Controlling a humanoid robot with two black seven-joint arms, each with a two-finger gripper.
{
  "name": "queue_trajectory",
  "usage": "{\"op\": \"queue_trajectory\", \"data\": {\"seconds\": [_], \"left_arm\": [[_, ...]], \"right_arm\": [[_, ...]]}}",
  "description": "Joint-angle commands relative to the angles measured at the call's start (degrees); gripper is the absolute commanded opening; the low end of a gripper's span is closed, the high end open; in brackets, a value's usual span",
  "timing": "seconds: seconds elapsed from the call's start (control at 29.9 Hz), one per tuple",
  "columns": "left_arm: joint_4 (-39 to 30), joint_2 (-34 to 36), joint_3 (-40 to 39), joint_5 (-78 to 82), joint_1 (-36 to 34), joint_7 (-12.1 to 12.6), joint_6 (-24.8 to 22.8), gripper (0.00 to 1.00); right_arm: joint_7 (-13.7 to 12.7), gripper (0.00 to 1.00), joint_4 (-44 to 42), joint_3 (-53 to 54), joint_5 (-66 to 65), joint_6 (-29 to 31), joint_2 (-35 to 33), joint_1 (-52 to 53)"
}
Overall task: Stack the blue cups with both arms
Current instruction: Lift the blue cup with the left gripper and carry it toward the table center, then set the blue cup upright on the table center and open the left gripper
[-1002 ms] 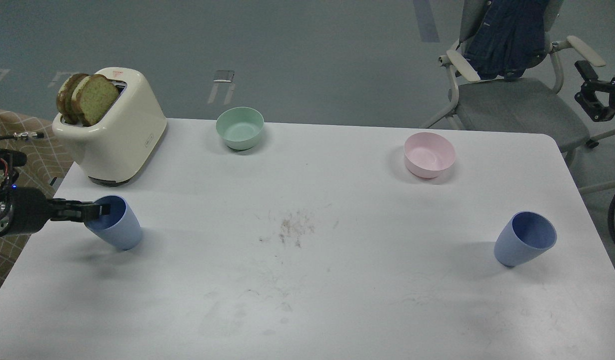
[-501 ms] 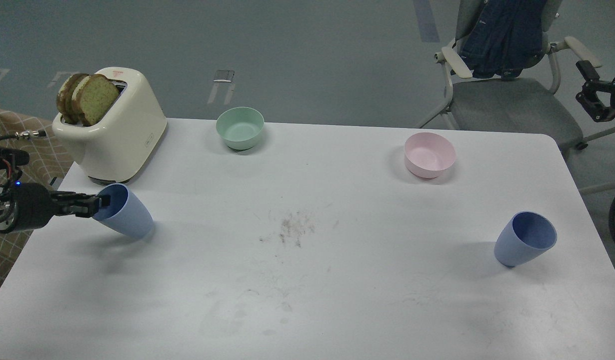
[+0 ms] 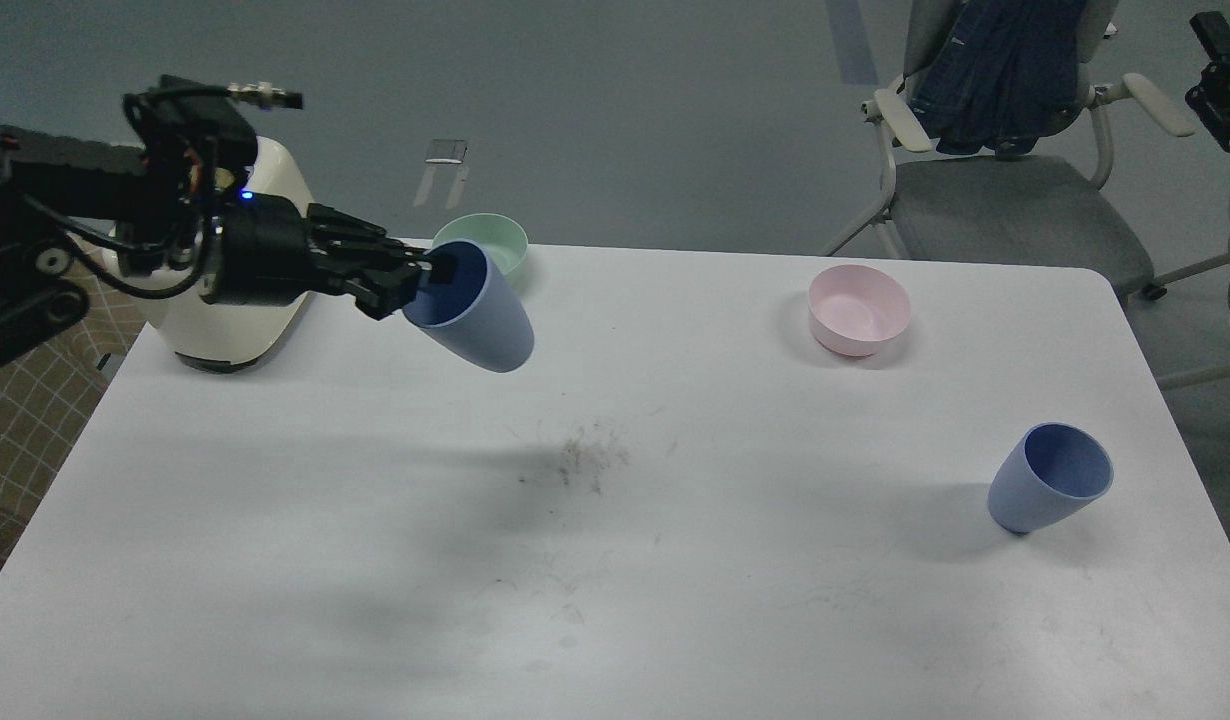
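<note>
The two blue cups, one held (image 3: 475, 315) and one standing (image 3: 1050, 490), look like matt plastic, smooth, without shine. The mint-green bowl (image 3: 502, 243) and the pink bowl (image 3: 859, 310) have the same matt, smooth plastic look. The toaster (image 3: 240, 330) has a cream shell with a soft gloss, like smooth plastic. The table (image 3: 675, 560) top is white, smooth and slightly satin, with a patch of dark scuffs (image 3: 580, 465) and fine scratches. The left arm (image 3: 125, 230) is black, mostly matt, with rubbery cables and a small metal connector (image 3: 265, 96). The chair (image 3: 1015, 210) has a grey cloth seat, and a dark denim jacket (image 3: 1005, 70) hangs over it.
</note>
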Motion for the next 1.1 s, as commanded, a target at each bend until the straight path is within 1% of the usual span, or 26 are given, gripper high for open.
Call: {"op": "queue_trajectory", "data": {"seconds": [0.0,0.03,0.07,0.1,0.2,0.3,0.4,0.5,0.57,0.77,1.07], "left_arm": [[3.9,-12.4,1.0,3.7,-1.3,0.0,-0.2,0.0],[4.7,-14.3,1.3,4.4,-1.4,0.0,-0.2,0.0],[6.5,-17.9,2.3,6.0,-1.4,0.0,-0.2,0.0],[7.6,-19.4,2.9,6.8,-1.5,0.0,-0.2,0.0],[15.4,-27.8,6.9,11.7,-2.6,0.0,-0.2,0.0],[21.1,-32.5,9.9,13.8,-4.0,0.0,-0.2,0.0],[26.1,-37.3,16.8,13.9,-8.3,0.0,-0.2,0.0],[29.6,-40.5,22.6,13.3,-11.3,0.0,-0.2,0.0],[30.2,-41.3,24.3,13.2,-11.8,0.0,-0.2,0.0],[30.0,-41.2,24.6,13.1,-11.6,0.0,-0.2,0.0],[28.8,-37.6,24.5,6.3,-11.4,0.0,-0.2,0.0]], "right_arm": [[-0.6,1.0,-0.5,-0.4,-0.2,0.0,0.3,2.9],[-0.6,1.0,-0.6,-0.5,-0.3,0.0,0.4,3.4],[-0.6,1.0,-0.6,-1.2,-0.6,0.0,0.5,4.5],[-0.6,1.0,-0.6,-1.7,-0.7,0.0,0.4,4.9],[-0.6,1.0,-0.5,-3.7,-0.9,0.0,0.6,7.0],[-0.6,1.0,-0.4,-3.9,-0.8,0.0,0.6,7.0],[-0.6,1.0,-0.3,-3.9,-0.7,0.0,0.6,6.9],[-0.6,1.0,-0.2,-3.9,-0.7,0.0,0.6,6.8],[-0.6,1.0,-0.2,-3.9,-0.7,0.0,0.6,6.7],[-0.6,1.0,0.0,-4.0,-0.7,0.0,0.6,6.3],[-0.6,1.0,0.0,-4.0,-0.7,0.0,0.7,6.2]]}}
